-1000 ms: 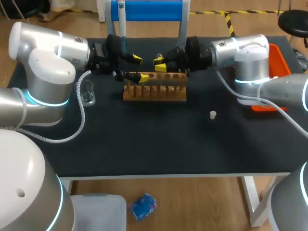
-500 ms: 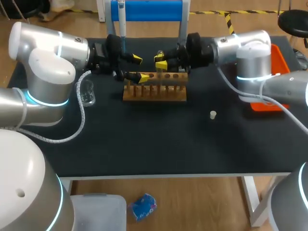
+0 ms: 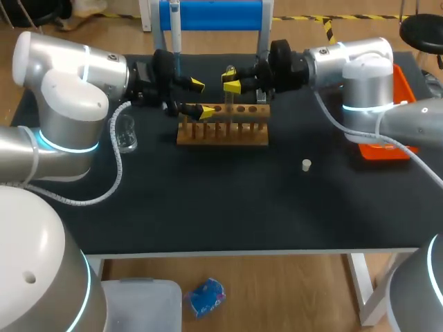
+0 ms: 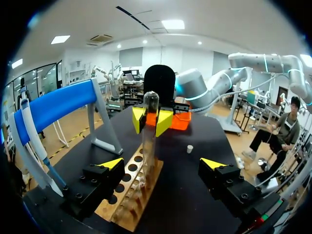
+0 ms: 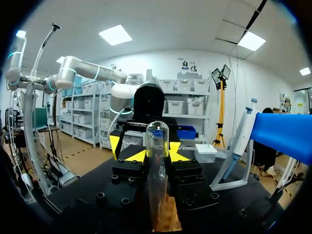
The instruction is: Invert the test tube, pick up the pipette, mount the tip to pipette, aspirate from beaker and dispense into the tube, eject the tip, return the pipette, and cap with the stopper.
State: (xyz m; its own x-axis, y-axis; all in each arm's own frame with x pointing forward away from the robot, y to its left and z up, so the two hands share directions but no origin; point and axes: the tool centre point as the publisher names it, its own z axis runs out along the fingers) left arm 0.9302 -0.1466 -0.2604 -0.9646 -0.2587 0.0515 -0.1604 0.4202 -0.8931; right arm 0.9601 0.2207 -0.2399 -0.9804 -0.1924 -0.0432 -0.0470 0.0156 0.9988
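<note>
A clear test tube (image 5: 157, 165) stands upright, rounded end up, over the wooden rack (image 3: 221, 133). My right gripper (image 3: 231, 79) is shut on it from both sides, and its yellow tips also show in the left wrist view, pinching the tube (image 4: 149, 127). My left gripper (image 3: 200, 97) stands wide open at the rack's left end, facing the tube and holding nothing. The pipette (image 3: 174, 31) hangs on the blue stand (image 3: 211, 14) behind the rack. A glass beaker (image 3: 126, 134) sits left of the rack. The small white stopper (image 3: 306, 164) lies to the right.
An orange tray (image 3: 399, 77) sits at the table's right edge, behind my right arm. The blue stand's grey legs stand just behind the rack. A white cable loops from my left arm past the beaker. Dark table surface stretches in front of the rack.
My right gripper has risen and drawn back a little with the test tube, lifting it from the rack. My left arm has kept still.
</note>
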